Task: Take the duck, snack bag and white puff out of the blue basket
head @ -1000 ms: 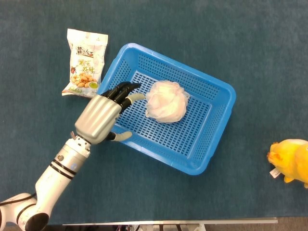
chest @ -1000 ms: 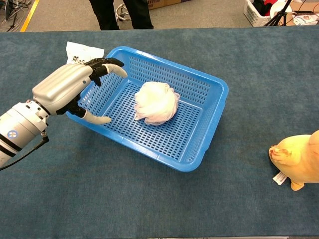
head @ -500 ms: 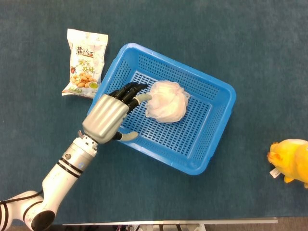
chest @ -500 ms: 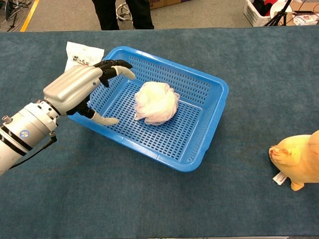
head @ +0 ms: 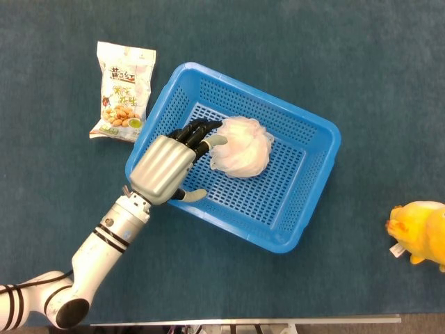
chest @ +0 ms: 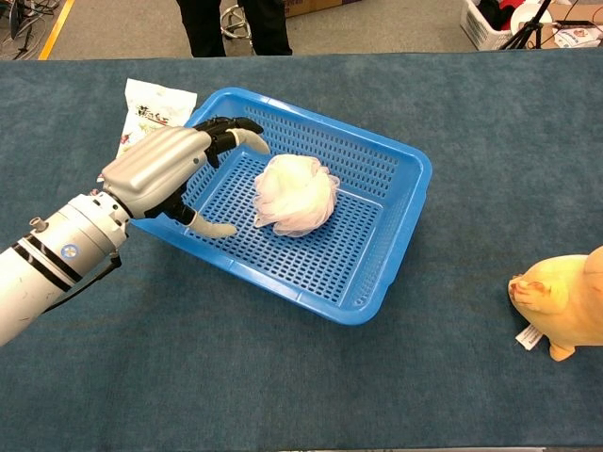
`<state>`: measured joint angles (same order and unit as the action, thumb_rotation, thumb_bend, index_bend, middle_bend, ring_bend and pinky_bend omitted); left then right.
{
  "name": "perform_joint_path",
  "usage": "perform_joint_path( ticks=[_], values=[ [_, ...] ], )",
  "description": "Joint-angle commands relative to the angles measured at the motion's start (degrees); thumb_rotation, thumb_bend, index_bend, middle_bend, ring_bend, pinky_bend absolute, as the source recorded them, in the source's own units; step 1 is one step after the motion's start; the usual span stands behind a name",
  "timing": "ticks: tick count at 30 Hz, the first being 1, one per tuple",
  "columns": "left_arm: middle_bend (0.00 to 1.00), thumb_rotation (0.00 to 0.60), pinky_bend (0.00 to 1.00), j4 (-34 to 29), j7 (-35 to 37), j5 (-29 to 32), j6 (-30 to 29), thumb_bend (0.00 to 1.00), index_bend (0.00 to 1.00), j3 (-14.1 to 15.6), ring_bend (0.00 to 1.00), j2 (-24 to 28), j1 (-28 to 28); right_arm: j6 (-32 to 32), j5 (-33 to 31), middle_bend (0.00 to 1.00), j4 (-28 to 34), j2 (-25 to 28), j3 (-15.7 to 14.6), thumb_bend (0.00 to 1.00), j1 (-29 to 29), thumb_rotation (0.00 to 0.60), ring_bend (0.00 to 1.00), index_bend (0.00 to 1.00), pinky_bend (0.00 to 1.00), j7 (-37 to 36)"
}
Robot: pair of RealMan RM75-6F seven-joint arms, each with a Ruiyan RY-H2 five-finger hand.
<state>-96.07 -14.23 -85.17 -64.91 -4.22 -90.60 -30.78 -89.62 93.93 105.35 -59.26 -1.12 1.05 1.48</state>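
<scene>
**Reaching for the puff**

The left hand (chest: 174, 174) is low on the left side of the frame, over the basket's near-left edge. Its fingers are spread and hold nothing. The fingertips (head: 217, 140) are just beside the puff (head: 242, 146), maybe touching it. To do this well, I think the hand should go a bit further in, wrap around the soft ball, squeeze gently, then lift straight up.

The puff is white, round and frilly, and sits in the middle of the basket (head: 316, 163). The basket is hard blue plastic, full of little holes.

The bag (head: 123, 90) lies flat and shiny at the upper left, outside the basket. The duck (head: 419, 232) is yellow and fuzzy, at the right edge, also out.

The right hand is not seen.
</scene>
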Motion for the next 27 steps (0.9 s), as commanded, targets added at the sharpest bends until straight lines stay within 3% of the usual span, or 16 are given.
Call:
perform_joint_path(
  ticks=[1, 27],
  values=[
    [0.13, 0.600, 0.36, 0.60, -0.09, 0.46, 0.37, 0.02, 0.22, -0.26, 0.12, -0.68, -0.40, -0.04, -0.05, 0.11, -0.17, -0.04, -0.05, 0.00, 0.11, 0.600, 0.12, 0.02, 0.41, -0.19],
    [0.11, 0.600, 0.35, 5.25, -2.54, 4.21, 3.32, 0.02, 0.22, -1.67, 0.10, -5.00, -3.76, -0.87, -0.53, 0.12, -2.36, -0.71, -0.46, 0.00, 1.42, 0.600, 0.12, 0.02, 0.41, -2.80]
  ],
)
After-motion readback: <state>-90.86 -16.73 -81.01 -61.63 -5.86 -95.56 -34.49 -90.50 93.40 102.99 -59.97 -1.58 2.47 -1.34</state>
